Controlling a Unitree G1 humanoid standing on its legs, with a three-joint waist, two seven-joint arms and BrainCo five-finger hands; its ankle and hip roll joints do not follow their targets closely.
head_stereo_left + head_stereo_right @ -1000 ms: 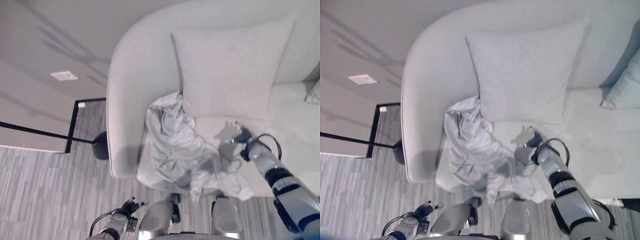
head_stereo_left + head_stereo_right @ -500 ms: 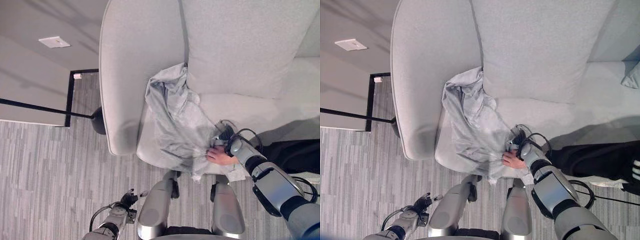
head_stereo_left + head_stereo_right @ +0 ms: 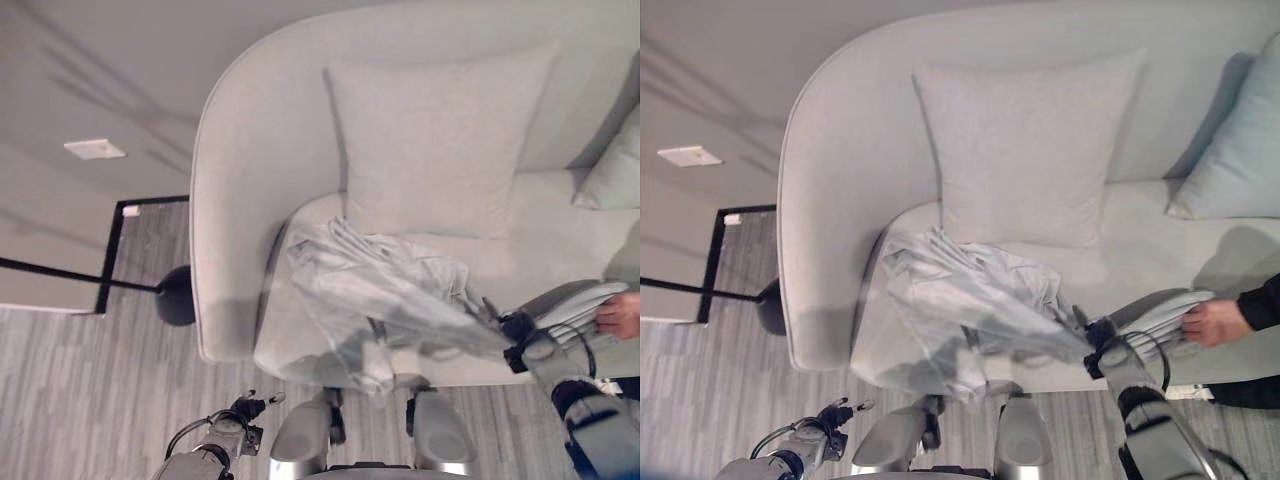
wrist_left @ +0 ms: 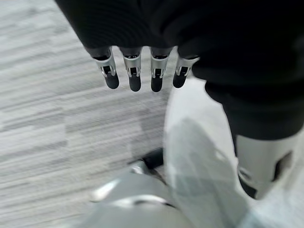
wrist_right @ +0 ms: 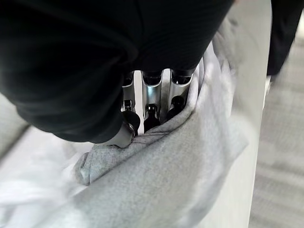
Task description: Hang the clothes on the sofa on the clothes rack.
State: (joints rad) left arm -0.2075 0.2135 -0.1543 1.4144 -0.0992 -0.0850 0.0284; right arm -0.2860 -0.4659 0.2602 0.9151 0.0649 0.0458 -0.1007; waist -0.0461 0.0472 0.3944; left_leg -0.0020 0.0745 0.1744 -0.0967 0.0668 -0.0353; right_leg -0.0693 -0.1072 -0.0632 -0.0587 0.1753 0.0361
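The right hand (image 5: pixel 152 102) has its fingers curled into a fold of the grey garment (image 3: pixel 385 295), which is stretched from the front of the light sofa's (image 3: pixel 250 150) seat, below the square cushion (image 3: pixel 430 140), toward the hand at the seat's front edge. A person's hand (image 3: pixel 1210 322) grips the far end of the same cloth just beyond the robot's wrist. The left hand (image 4: pixel 142 71) hangs low over the striped floor (image 3: pixel 80 400), fingers straight and empty; no writing is legible on the garment.
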